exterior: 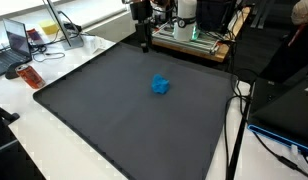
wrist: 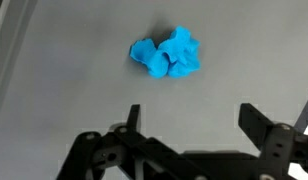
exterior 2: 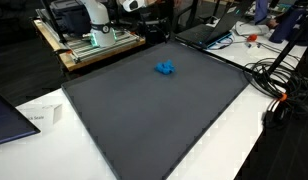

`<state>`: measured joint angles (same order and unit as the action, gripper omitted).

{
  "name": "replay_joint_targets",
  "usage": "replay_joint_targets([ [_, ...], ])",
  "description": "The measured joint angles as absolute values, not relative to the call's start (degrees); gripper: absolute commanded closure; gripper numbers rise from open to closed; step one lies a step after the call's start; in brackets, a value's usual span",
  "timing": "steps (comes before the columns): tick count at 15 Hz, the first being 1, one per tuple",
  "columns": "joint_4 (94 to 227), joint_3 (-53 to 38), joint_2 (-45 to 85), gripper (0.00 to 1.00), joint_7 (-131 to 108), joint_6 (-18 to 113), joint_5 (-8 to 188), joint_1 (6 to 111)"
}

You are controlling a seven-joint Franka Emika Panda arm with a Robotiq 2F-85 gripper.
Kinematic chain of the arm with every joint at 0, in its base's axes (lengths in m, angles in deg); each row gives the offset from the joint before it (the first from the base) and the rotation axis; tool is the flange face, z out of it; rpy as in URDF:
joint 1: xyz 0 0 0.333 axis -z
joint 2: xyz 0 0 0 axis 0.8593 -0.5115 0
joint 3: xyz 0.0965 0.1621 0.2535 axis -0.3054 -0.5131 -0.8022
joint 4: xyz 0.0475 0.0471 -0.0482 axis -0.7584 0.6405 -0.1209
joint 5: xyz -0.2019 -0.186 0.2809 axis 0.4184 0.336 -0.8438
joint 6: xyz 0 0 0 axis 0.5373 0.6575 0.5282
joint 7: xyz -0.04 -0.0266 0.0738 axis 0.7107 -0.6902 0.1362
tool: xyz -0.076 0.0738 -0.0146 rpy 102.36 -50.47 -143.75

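The gripper [wrist: 190, 112] is hovering, fingers spread wide and holding nothing, short of the crumpled blue cloth [wrist: 166, 53] that is lying near the dark mat's [exterior: 84, 110] middle: seemingly the approach step, calling next for advancing, descending and closing.

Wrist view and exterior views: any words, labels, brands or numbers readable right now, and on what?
No text reads clearly in any view.
Blue crumpled object: no label or print.
Dark mat: plain, no marks.
White paper beside the mat, in an exterior view: any print too small to read.
Laptop screen, in an exterior view: too blurred to read.
Gripper, open, in the wrist view: no markings visible.
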<state>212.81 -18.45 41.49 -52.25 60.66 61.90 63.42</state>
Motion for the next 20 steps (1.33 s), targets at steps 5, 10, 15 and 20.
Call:
replay_joint_targets([
  [5, 211.34, -14.01, 41.38, 0.00, -48.51, 56.94, 60.86, 63.34],
  [10, 209.26, -12.28, 38.01, 0.00, -43.06, 54.25, 56.80, 63.29],
  [15, 205.47, -10.98, 32.14, 0.00, -40.57, 51.44, 54.02, 63.30],
  [20, 200.15, -10.00, 25.62, 0.00, -39.53, 47.76, 53.12, 63.64],
])
